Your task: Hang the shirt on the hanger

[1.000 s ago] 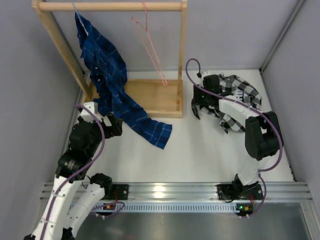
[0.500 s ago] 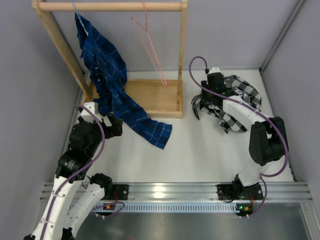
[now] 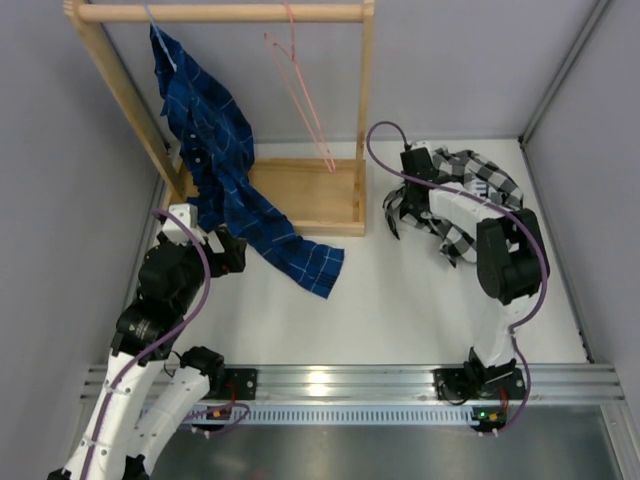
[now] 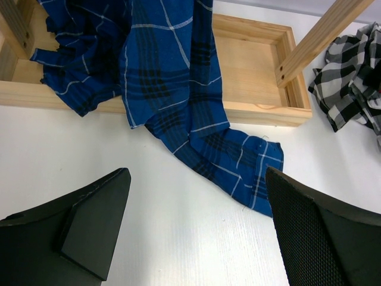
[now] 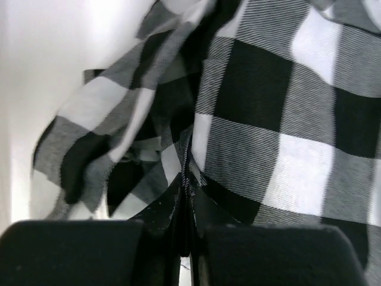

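The shirt [image 3: 478, 190] lies in a crumpled heap on the worktop [image 3: 400, 300], at the far right, just beside the wooden rack [image 3: 220, 12] and its base tray [image 3: 310, 195]. It is soft checked cloth, light and limp: it will sag, fold and drag wherever it is not held, and a thin pinch of a single layer could slip out. Judging from the heap, the collar or a shoulder seam would be the best place to take hold, since the hanger has to pass in there. However, neither can be picked out in this bundle.

The right claw [image 5: 186, 202] is down in the near-left part of the heap. In its wrist view the fingers are pressed together, and a narrow fold of the checks runs in between their tips, so it appears to be pinching a ridge of the fabric. Which part of the garment that fold belongs to cannot be told.

The hanger [image 3: 300, 95], thin pink wire, hangs from the rack's top rail, well apart from the shirt. On the same rail a dark blue plaid shirt [image 3: 230, 180] hangs and trails down over the tray onto the worktop. The left claw [image 4: 197, 179] is spread wide and empty, hovering near that trailing blue hem.
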